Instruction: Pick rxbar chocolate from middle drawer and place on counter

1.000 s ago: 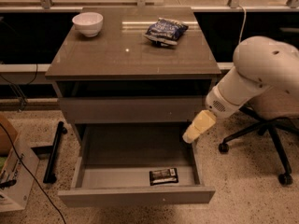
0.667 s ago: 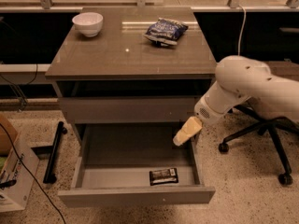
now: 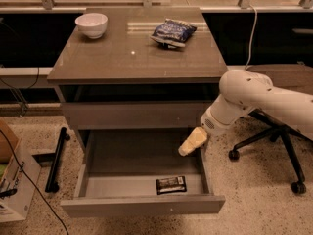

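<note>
The rxbar chocolate (image 3: 171,184) is a small dark bar with pale lettering, lying flat at the front right of the open middle drawer (image 3: 142,204). The drawer is pulled out, grey inside. My gripper (image 3: 188,147) with its pale yellow fingers hangs over the drawer's right side, above and behind the bar, not touching it. The white arm reaches in from the right. The counter (image 3: 122,58) is the glossy grey-brown top of the cabinet.
A white bowl (image 3: 91,24) stands at the counter's back left and a blue-white snack bag (image 3: 172,33) at its back right. A black office chair base (image 3: 274,151) is on the right. A cardboard box (image 3: 12,180) and a black bar (image 3: 56,158) lie left on the floor.
My gripper and arm have moved left and down, from beside the drawer's right edge to over its inside. The bar has not moved.
</note>
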Controlling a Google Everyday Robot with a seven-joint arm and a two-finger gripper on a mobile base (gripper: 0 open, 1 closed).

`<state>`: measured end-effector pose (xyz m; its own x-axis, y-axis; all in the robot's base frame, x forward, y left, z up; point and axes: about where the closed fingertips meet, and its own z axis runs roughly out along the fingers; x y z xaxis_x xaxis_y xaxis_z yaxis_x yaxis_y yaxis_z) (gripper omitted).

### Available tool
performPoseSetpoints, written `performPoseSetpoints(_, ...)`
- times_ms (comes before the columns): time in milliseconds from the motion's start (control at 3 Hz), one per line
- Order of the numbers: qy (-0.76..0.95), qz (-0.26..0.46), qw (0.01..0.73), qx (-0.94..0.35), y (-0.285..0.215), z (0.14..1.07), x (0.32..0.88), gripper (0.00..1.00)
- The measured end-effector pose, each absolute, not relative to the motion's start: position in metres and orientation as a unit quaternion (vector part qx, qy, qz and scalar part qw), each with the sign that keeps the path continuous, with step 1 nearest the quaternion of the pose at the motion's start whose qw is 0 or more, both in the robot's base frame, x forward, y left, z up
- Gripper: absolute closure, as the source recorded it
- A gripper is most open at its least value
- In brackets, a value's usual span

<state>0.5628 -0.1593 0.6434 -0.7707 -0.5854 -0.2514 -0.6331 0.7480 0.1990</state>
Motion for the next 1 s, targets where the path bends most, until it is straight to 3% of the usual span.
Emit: performPoseSetpoints(1000,0.967,0.156,0.004,-0.203,-0.154,0.529,0.573,0.0)
